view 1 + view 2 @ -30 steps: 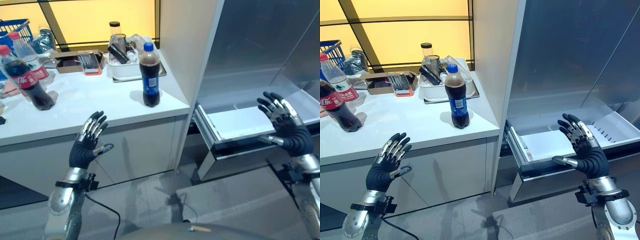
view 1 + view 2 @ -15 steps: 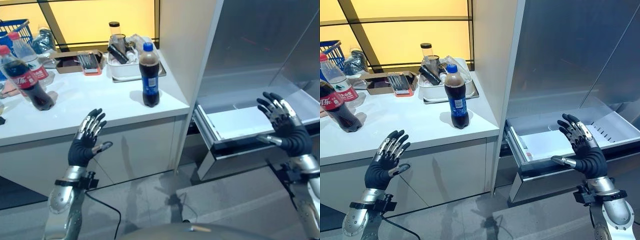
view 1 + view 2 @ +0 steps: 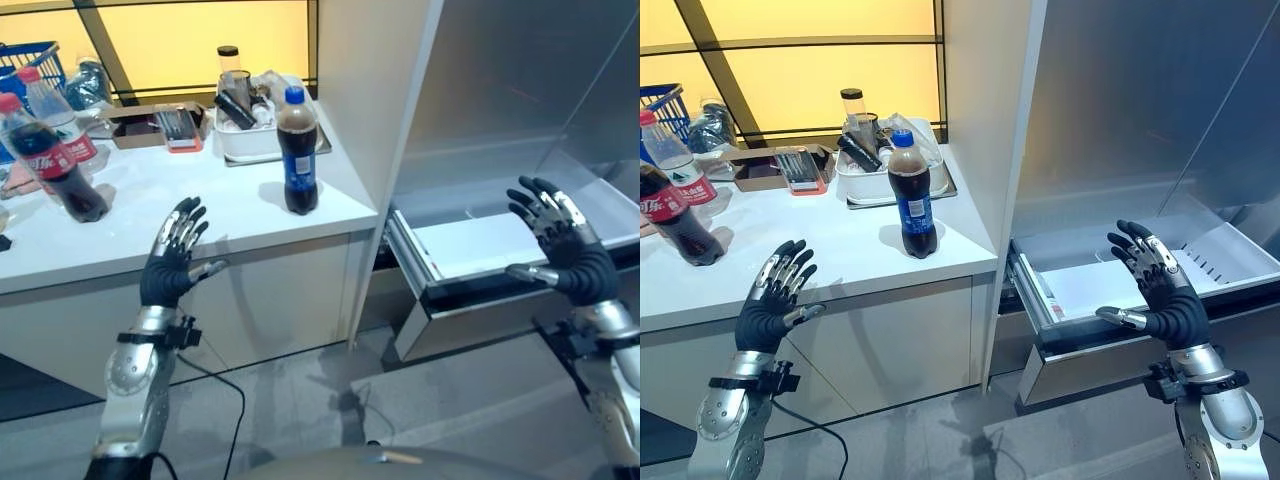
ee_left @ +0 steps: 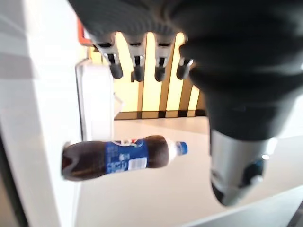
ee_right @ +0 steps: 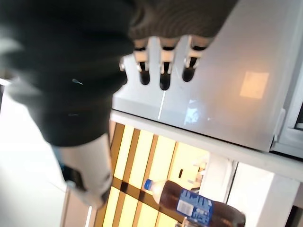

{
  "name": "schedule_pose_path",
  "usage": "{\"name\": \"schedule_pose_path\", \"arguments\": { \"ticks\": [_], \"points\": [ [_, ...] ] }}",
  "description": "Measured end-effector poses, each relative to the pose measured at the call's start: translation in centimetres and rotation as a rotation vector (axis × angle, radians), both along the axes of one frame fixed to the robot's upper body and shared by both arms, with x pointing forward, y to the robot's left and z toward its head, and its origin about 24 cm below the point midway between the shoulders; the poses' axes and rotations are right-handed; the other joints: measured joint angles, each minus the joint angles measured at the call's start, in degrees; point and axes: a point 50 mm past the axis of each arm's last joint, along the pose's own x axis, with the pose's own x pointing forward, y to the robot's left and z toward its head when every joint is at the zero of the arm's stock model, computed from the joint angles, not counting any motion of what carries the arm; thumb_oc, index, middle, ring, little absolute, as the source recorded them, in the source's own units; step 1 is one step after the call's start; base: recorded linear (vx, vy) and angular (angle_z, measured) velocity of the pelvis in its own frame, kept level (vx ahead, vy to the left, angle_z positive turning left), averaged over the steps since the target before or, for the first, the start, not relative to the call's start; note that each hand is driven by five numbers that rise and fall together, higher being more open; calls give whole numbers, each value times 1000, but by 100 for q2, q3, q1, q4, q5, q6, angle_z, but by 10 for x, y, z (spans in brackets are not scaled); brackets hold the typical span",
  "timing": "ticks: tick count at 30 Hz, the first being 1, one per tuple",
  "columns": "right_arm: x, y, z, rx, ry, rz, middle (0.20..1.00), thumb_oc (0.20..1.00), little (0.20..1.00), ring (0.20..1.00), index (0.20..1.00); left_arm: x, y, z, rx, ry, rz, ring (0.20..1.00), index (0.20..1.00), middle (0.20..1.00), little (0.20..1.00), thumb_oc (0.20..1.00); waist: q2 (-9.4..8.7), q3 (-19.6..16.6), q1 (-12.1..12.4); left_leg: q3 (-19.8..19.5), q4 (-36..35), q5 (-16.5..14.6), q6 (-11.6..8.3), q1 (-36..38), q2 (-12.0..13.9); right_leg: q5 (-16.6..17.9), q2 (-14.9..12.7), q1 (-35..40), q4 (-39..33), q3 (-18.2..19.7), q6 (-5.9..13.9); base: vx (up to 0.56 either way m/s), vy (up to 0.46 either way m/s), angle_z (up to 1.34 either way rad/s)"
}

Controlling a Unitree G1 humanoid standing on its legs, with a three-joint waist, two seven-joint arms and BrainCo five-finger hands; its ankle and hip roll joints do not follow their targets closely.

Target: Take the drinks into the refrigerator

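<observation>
A cola bottle with a blue label (image 3: 298, 150) stands upright near the right end of the white counter (image 3: 200, 215). At the counter's left stand a red-labelled cola bottle (image 3: 52, 160) and a clear bottle with a red cap (image 3: 62, 118). My left hand (image 3: 170, 268) is open and empty, raised in front of the counter's front edge, left of the blue-labelled bottle (image 4: 123, 158). My right hand (image 3: 1162, 292) is open and empty over the front of the pulled-out refrigerator drawer (image 3: 1080, 288).
A white tray of containers and utensils (image 3: 262, 135) sits behind the blue-labelled bottle. A flat box of cutlery (image 3: 170, 122) and a blue basket (image 3: 30, 55) lie further left. A white cabinet wall (image 3: 375, 100) divides counter from refrigerator.
My left hand has risen a little towards the counter's edge. My right hand has shifted slightly up and left. The bottles stand as before.
</observation>
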Motion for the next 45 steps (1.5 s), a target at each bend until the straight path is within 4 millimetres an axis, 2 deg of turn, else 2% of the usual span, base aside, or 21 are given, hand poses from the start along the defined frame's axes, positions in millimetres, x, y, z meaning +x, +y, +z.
{"name": "schedule_pose_path", "arguments": {
  "ticks": [5,12,14,17,19,23,39,45],
  "points": [
    [7,13,0,-2,14,90,1000,1000,1000,1000,1000,19,9,0,14,13,68,1000,1000,1000,1000,1000,-13,-6,-264,139,-2,-2,-1,30,-3,51,28,-36,-2,156,-1,18,8,-15],
    [11,23,-1,-5,44,169,1000,1000,1000,1000,1000,38,18,17,41,-33,142,1000,1000,1000,1000,1000,-22,-15,-395,582,-29,-58,-4,106,9,148,92,-169,-20,544,-7,9,13,-32],
    [11,23,0,-7,43,181,1000,1000,1000,1000,1000,40,18,20,40,-42,152,1000,1000,1000,1000,1000,-19,-16,-477,588,-31,-60,-2,105,8,151,92,-169,-19,579,-7,9,4,-10],
    [12,23,3,-30,46,198,1000,1000,1000,1000,1000,49,18,19,62,-23,161,1000,1000,1000,1000,1000,-8,-22,-512,706,-29,-75,-3,110,10,179,108,-214,-16,660,-4,7,0,-18],
    [12,24,4,-37,49,211,1000,1000,1000,1000,1000,52,19,16,77,-4,163,1000,1000,1000,1000,1000,-8,-22,-623,710,-29,-75,-3,107,9,184,115,-218,-3,663,-4,7,-1,-2],
    [10,37,11,-46,36,291,1000,1000,1000,1000,1000,61,24,8,81,51,198,1000,1000,1000,1000,1000,-5,-22,-648,716,-30,-76,-3,104,6,186,119,-223,2,671,-2,0,0,0],
    [8,39,14,-69,30,335,1000,1000,1000,1000,1000,60,36,10,100,59,254,1000,1000,1000,1000,1000,-48,-9,-641,875,-31,-122,-13,85,13,209,175,-317,5,827,1,2,-3,-4],
    [7,39,14,-72,32,341,1000,1000,1000,1000,1000,57,52,8,93,71,324,1000,1000,1000,1000,1000,-67,-15,-640,875,-34,-126,-18,96,36,207,179,-309,-22,827,1,0,0,0]
  ]
}}
